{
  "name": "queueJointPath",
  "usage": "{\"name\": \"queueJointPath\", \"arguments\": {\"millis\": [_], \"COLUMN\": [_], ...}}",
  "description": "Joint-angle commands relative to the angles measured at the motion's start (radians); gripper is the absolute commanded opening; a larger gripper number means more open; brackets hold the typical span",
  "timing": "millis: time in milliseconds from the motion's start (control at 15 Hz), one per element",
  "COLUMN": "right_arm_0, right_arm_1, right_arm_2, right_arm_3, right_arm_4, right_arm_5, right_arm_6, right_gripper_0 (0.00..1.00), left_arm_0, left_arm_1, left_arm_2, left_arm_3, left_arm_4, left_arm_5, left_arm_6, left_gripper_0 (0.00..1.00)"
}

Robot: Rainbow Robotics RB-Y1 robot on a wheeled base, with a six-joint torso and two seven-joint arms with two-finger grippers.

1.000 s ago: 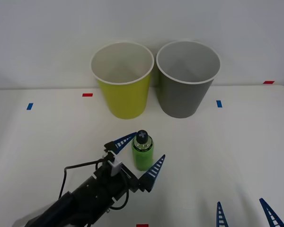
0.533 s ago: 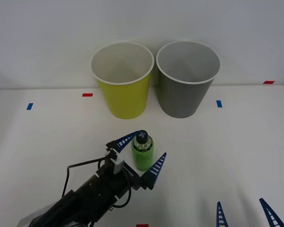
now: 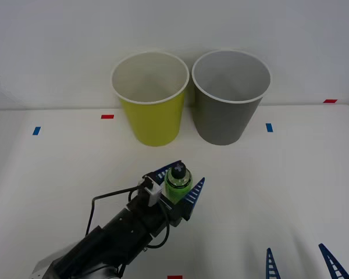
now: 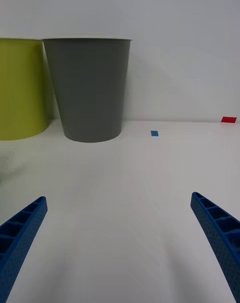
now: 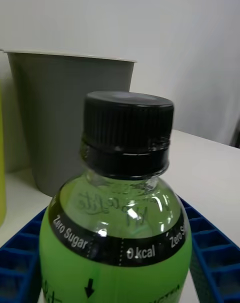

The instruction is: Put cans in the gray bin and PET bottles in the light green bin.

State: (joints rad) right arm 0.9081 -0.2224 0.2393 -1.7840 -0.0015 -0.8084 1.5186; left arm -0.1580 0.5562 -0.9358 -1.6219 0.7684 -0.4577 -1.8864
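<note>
1. I have the left gripper (image 3: pixel 178 187) closing in around the PET bottle (image 3: pixel 177 181), one blue finger against each flank of the green label; from the left wrist camera the fingers (image 5: pixel 212 253) flank the bottle (image 5: pixel 120 223) on both sides, so I read this as a grip still closing on the bottle

2. The bottle stands upright, black cap on top, long axis vertical, on the white table (image 3: pixel 291 186) near the middle of the front view. It sits right at the tip of my left arm, which comes in from about 7 o'clock

3. The relation I care about: the light green bin (image 3: pixel 151 99) lies at roughly 11 o'clock from the bottle, well apart from it and further from me. The gray bin (image 3: pixel 230 99) lies at about 1 o'clock, and the two bins stand just beside one another. So the carry has to go up and slightly left, over the white rim, and must not drift right

4. The left arm is plainly the nearer one. My right gripper (image 3: pixel 305 264) waits at about 5 o'clock in the front view, spread wide with nothing between the fingers (image 4: pixel 220 233)

5. Count: one bottle, two bins, no cans that I can see. Both bins look empty as far as their insides show

6. My judgement: the grasp is still being made, the lift comes next
</note>
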Motion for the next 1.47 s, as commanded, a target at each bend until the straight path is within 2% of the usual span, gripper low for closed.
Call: {"name": "queueJointPath", "arguments": {"millis": [67,267,533,733,933,1067,1267,1400,1467], "right_arm_0": [0.000,0.000,0.000,0.000,0.000,0.000,0.000,0.000,0.000], "right_arm_1": [0.000,0.000,0.000,0.000,0.000,0.000,0.000,0.000,0.000], "right_arm_2": [0.000,0.000,0.000,0.000,0.000,0.000,0.000,0.000,0.000], "right_arm_3": [0.000,0.000,0.000,0.000,0.000,0.000,0.000,0.000,0.000], "right_arm_4": [0.000,0.000,0.000,0.000,0.000,0.000,0.000,0.000,0.000], "right_arm_5": [0.000,0.000,0.000,0.000,0.000,0.000,0.000,0.000,0.000], "right_arm_6": [0.000,0.000,0.000,0.000,0.000,0.000,0.000,0.000,0.000], "right_gripper_0": [1.00,1.00,1.00,1.00,1.00,1.00,1.00,1.00,1.00], "left_arm_0": [-0.002,0.000,0.014,0.106,0.186,0.225,0.235,0.232,0.225], "left_arm_1": [0.001,0.024,0.131,0.177,0.192,0.199,0.218,0.202,0.174], "left_arm_2": [0.000,0.000,0.068,0.262,0.440,0.571,0.738,0.839,0.913], "left_arm_3": [0.001,-0.023,-0.177,-0.383,-0.544,-0.659,-0.780,-0.828,-0.860], "left_arm_4": [-0.005,-0.020,0.003,0.022,0.048,0.127,0.153,0.176,0.190], "left_arm_5": [0.005,0.034,0.229,0.488,0.703,0.866,1.073,1.192,1.288], "left_arm_6": [-0.007,-0.007,0.018,0.043,0.086,0.175,0.276,0.290,0.291], "left_gripper_0": [0.00,0.00,0.00,0.00,0.00,0.00,0.00,0.00,0.00]}}
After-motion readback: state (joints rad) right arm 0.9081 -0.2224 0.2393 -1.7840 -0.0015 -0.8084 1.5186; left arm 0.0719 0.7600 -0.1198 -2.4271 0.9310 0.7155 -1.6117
